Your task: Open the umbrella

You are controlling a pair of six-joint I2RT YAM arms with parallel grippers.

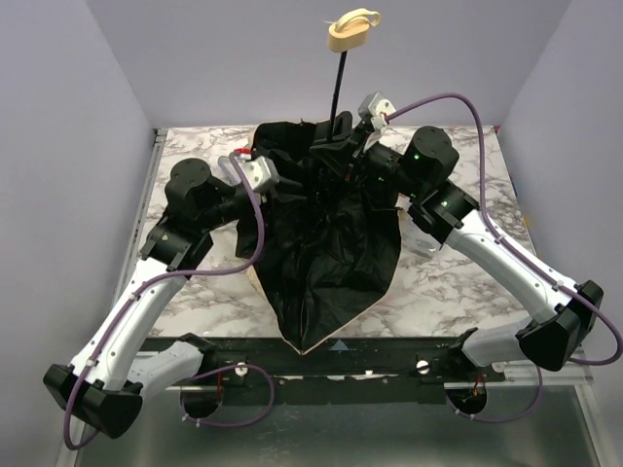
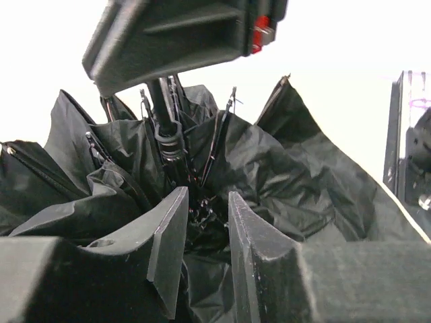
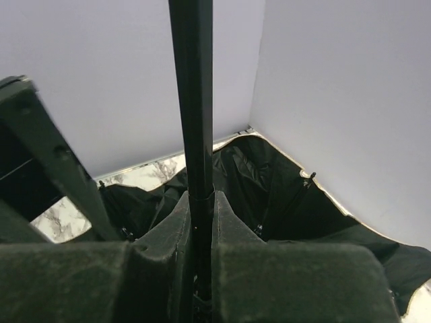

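The umbrella (image 1: 326, 253) is held upright, half-collapsed, over the marble worktop (image 1: 458, 282), its black lining up, a peach edge showing at the near tip. Its thin shaft (image 3: 192, 101) rises toward the back wall, with the tan handle (image 1: 353, 29) at the far end. The right hand (image 3: 201, 202) is clamped on that shaft just above the folds. The left hand (image 2: 205, 222) sits low in the canopy with its fingers parted, and nothing is clearly gripped between them. The ribs (image 2: 219, 134) and the sliding collar (image 2: 170, 134) lie just beyond its tips. The step in hand looks like taking that collar. To do it well, the left hand should close on the collar itself, not on loose fabric or a single rib. It should then drive straight along the shaft while the right hand holds the shaft firm and in line, so that nothing bends or snags.
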